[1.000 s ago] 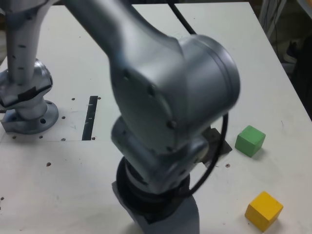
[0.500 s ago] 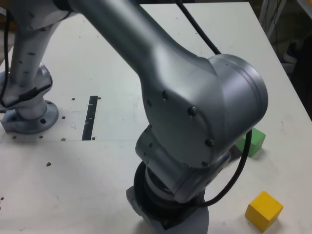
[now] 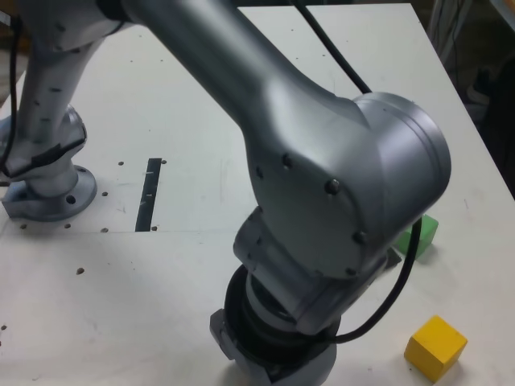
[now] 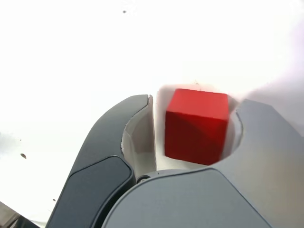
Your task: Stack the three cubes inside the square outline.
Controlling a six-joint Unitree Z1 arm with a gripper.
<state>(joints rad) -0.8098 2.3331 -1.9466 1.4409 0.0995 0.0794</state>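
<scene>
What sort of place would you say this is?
Probably a robotics lab or workshop: a robot arm is bolted to a marked white table, with plain coloured cubes such as the yellow one set out.

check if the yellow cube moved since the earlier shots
No. In the exterior view the yellow cube sits in the same spot, just as far from the black tape strip as before.

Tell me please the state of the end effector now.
End effector: open, red cube between its jaws, a gap visible on one side.
</scene>
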